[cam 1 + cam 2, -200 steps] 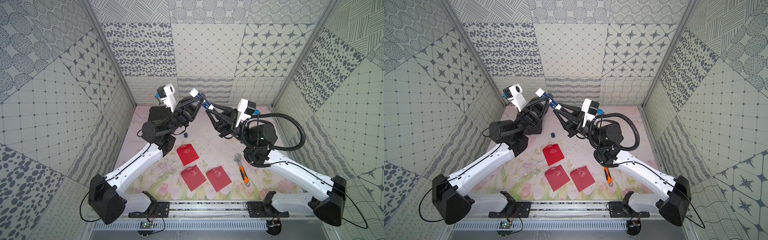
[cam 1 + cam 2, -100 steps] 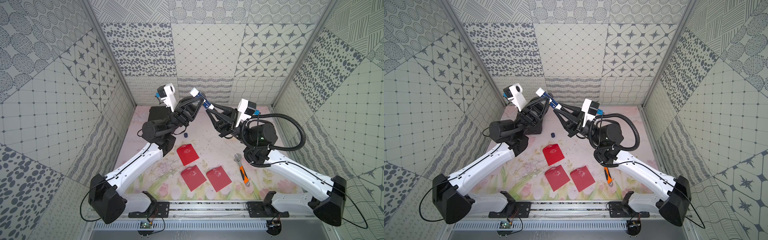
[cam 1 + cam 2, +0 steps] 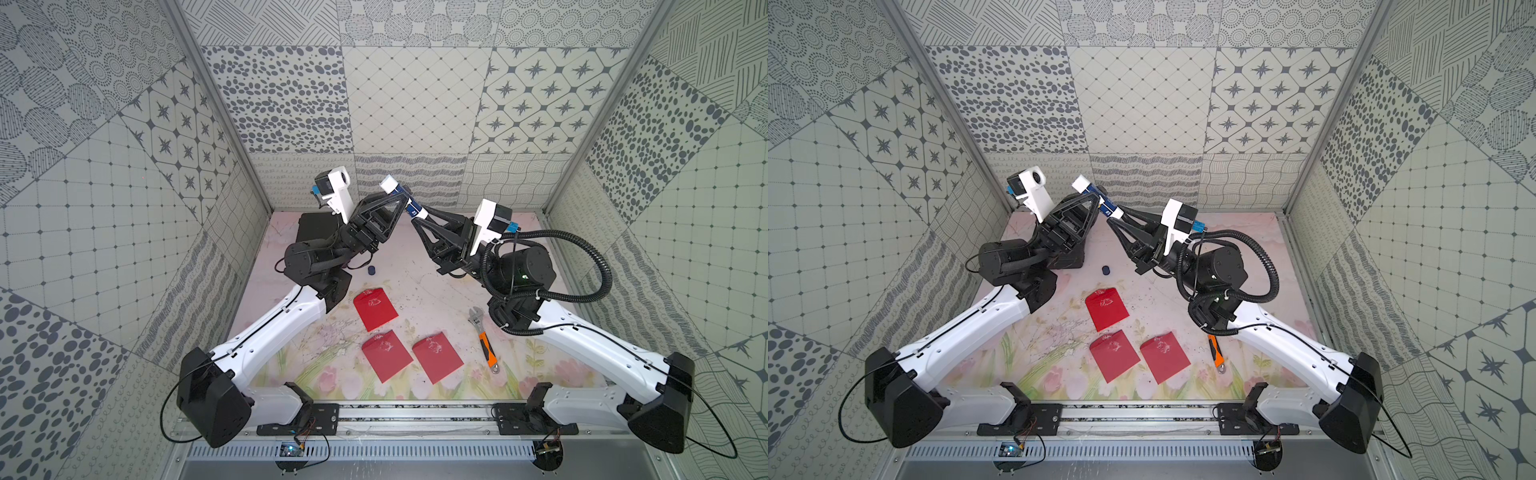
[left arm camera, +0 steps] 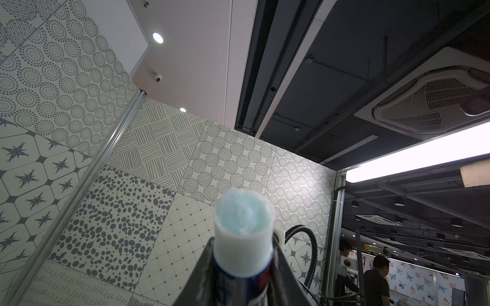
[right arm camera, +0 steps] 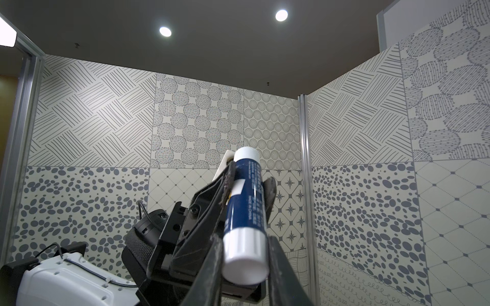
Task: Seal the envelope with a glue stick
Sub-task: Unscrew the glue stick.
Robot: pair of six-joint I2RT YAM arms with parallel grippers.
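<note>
Both pincers closed on raised glue stick (image 3: 410, 206).
Blue label sat in left pincer (image 3: 402, 198); white base in right pincer (image 3: 418, 215).

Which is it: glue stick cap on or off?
Off. The glue stick shows bare pale-blue glue at its open end, and a dark blue cap lies on the table.

Only one change registers. The jaws of the right gripper (image 5: 244, 245) draw in by a trace and clamp the white base end of the glue stick (image 5: 245, 201) slightly tighter than a second ago. In both top views this shift is too small to see, and no other displacement is discernible.
</note>
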